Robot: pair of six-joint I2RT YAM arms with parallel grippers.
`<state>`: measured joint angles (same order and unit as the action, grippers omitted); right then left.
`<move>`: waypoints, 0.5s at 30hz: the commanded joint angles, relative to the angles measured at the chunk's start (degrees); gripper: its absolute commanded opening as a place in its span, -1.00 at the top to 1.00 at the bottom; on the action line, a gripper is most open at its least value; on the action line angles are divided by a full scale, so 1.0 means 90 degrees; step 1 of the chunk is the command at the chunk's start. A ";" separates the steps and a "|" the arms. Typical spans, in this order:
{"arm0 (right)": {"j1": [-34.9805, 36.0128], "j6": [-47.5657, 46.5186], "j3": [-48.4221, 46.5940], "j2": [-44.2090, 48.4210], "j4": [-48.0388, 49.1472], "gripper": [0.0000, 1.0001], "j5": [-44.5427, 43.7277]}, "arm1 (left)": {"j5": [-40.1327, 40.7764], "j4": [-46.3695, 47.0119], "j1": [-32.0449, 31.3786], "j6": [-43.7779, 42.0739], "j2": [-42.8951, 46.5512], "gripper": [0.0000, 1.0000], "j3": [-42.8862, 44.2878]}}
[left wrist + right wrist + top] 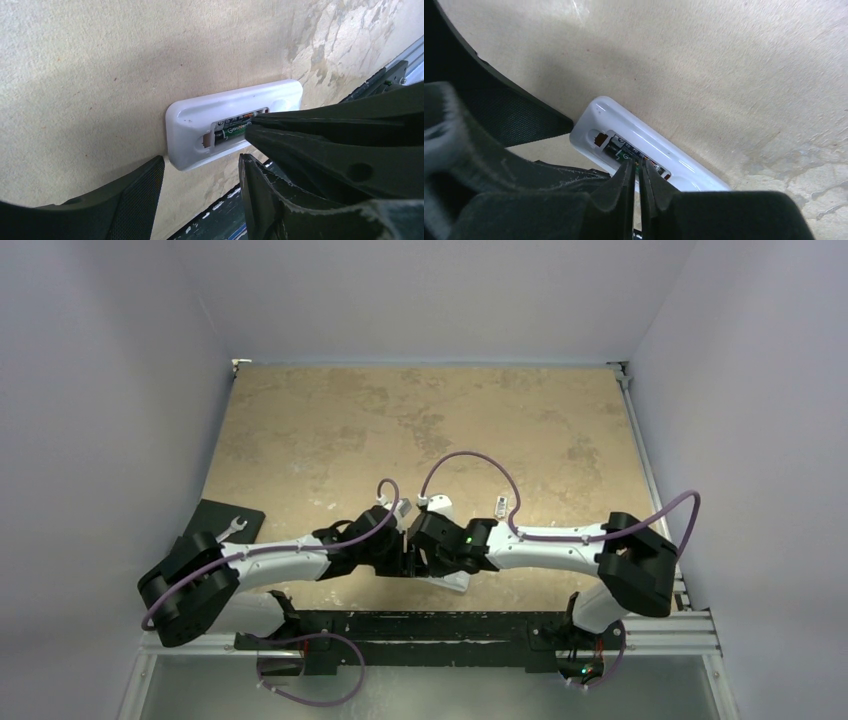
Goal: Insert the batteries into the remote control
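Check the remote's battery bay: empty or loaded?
Loaded, at least partly: a green-labelled battery sits in the remote control bay. The right gripper hides the rest.

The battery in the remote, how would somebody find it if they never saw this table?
On the tan table, near its front edge, a slim white remote control lies back-up. In its open bay sits the battery, right at the jaws of the right gripper. Its dark body with a green band and white lettering stands out from the white plastic around it.
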<state>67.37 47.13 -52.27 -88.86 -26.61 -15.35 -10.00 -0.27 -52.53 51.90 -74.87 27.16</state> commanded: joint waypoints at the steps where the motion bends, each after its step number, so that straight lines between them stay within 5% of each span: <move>1: -0.0007 -0.0148 -0.0208 0.0525 -0.0167 0.67 -0.0345 | 0.0252 -0.0405 -0.0022 -0.0062 0.0148 -0.13 0.0108; 15: -0.0332 -0.0322 -0.0161 0.1556 -0.1072 0.27 -0.1360 | 0.0707 -0.1295 -0.0022 -0.0358 0.0527 -0.17 0.0538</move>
<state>65.89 45.19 -52.49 -77.62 -32.82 -22.48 -6.31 -8.12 -52.53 51.18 -71.90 28.49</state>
